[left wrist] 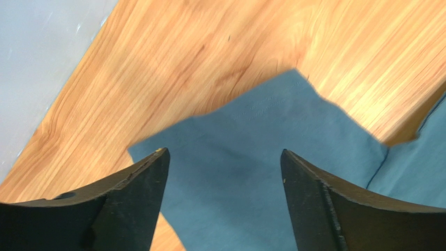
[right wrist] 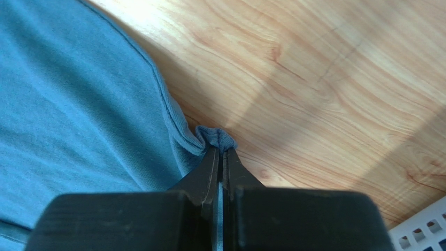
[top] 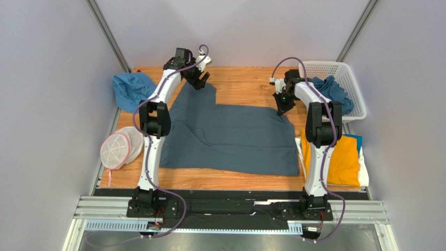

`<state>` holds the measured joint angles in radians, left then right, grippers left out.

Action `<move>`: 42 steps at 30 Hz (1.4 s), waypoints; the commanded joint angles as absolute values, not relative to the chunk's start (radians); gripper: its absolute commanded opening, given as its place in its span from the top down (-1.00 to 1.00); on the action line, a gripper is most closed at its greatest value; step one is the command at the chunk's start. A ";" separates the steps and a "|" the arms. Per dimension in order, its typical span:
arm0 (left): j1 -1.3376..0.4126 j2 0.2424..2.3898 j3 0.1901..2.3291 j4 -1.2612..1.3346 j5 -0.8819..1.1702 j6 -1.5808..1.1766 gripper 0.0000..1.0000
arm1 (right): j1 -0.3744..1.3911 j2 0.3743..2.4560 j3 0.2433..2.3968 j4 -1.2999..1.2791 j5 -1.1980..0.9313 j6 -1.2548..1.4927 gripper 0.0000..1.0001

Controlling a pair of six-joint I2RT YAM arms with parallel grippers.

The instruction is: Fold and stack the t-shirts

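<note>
- Clamping the right gripper (right wrist: 221, 152) fully shut on a small bunched tuft at the far right edge of the dark slate-blue cotton t-shirt (top: 230, 136), with ribbed cloth puckering just past the fingertips.
- Holding the left gripper (left wrist: 225, 157) wide open and empty over the shirt's far left corner, fingers straddling the cloth; not showing clearly whether touching it or hanging just above.
- Lying spread and roughly flat across the middle of the light wooden counter (top: 246, 86), far corners sitting at the two grippers.
- Judging the step in hand as securing both far corners ahead of a fold toward the near edge.
- Doing this well probably meaning: lowering the left gripper straight onto the corner, biting well in from the cloth's edge, and closing firmly before any lift.
- Raising both sides together and level afterwards, keeping the far edge taut to avoid a skewed crease.
- Treating the right pinch as shallow and likely slipping under a hard pull.
- Steering clear of the folded mustard-yellow t-shirt (top: 343, 157) and the white plastic lattice basket (top: 343, 70) on the right.
</note>
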<state>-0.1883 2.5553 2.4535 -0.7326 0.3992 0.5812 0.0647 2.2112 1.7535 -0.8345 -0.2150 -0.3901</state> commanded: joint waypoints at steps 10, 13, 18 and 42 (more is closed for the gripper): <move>-0.218 2.635 2.565 -0.663 0.442 0.549 -0.96 | 0.098 2.200 1.709 -0.897 -0.224 -0.387 1.00; -0.242 2.649 2.574 -0.675 0.404 0.603 -0.99 | 0.101 2.195 1.706 -0.897 -0.226 -0.387 1.00; -0.278 2.671 2.591 -0.712 0.350 0.673 -0.93 | 0.104 2.186 1.694 -0.899 -0.238 -0.387 1.00; -0.308 2.680 2.531 -0.721 0.219 0.824 1.00 | 0.106 2.137 1.589 -0.865 -0.261 -0.405 1.00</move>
<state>-0.3012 2.6980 2.5484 -0.7647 0.2363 0.8036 0.0978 2.1376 1.6337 -0.8349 -0.2535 -0.3939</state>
